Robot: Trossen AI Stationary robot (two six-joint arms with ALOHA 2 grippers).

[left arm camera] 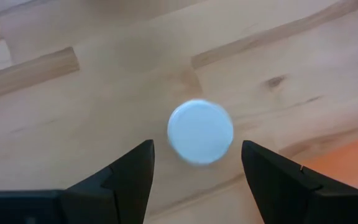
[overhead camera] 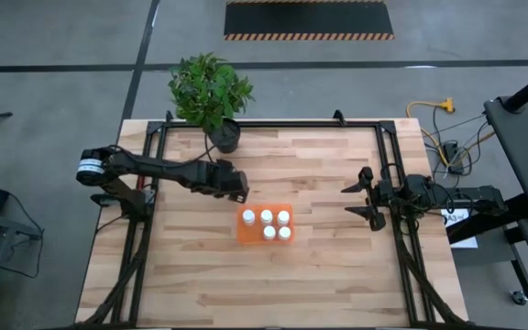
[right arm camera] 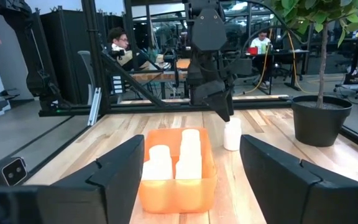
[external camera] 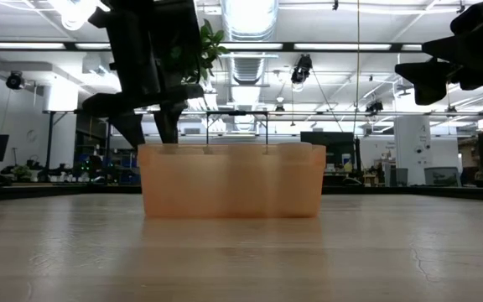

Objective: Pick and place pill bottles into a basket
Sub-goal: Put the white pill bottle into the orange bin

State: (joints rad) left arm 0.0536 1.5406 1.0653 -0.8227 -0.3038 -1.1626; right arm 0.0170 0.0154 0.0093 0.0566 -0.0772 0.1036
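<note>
Your left gripper hung over the table with its fingers spread apart, one on each side of a loose pill bottle seen cap-up directly beneath. That bottle stood upright on the wood just beside the orange basket, on the side toward the potted plant. Five bottles stood inside the basket. Your right gripper waited well apart near the table's right edge, fingers also spread.
</note>
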